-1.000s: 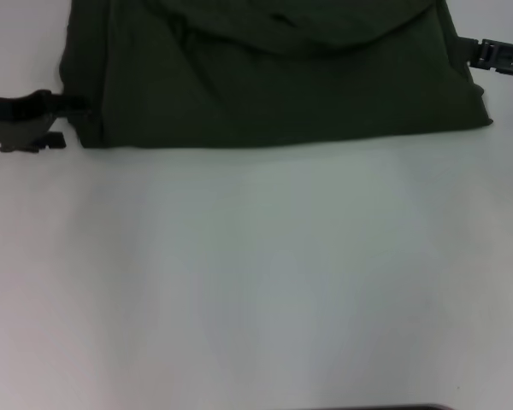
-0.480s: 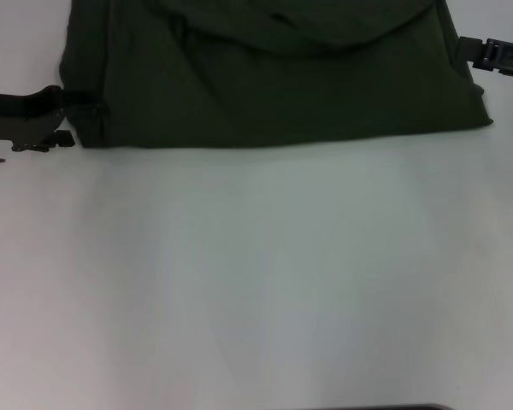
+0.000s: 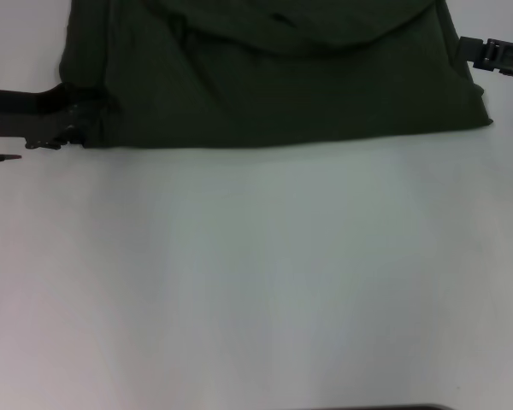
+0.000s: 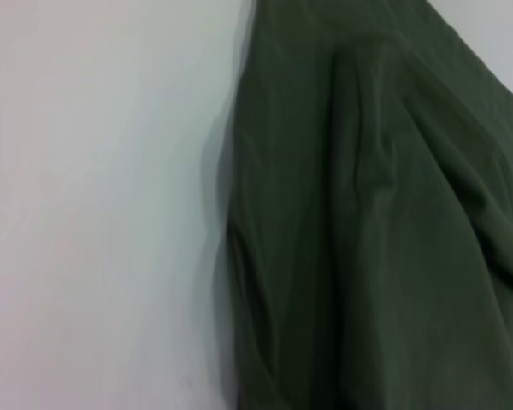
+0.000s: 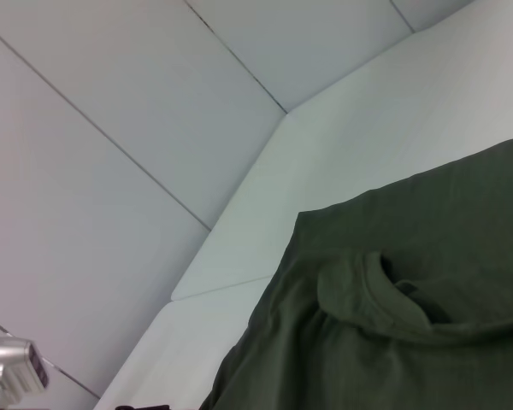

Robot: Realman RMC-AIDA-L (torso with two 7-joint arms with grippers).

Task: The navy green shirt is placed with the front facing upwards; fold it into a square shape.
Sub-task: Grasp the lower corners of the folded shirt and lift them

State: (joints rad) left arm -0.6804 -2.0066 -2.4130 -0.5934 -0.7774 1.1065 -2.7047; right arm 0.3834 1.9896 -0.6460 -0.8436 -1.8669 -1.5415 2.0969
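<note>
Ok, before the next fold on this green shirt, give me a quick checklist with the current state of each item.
1. Left gripper at the navy green shirt: ok, its tips reach the near left corner.
2. Left grip closed on cloth: cannot tell, the tips blend into the dark fabric.
3. Right gripper at the shirt: not yet, it hovers above the right edge farther back.
4. Right grip closed on cloth: cannot tell.
5. Shirt flat: not ok, a curved fold lies across the upper part, with wrinkles in the left wrist view.
6. White table in front of the hem offers room: ok.
</note>
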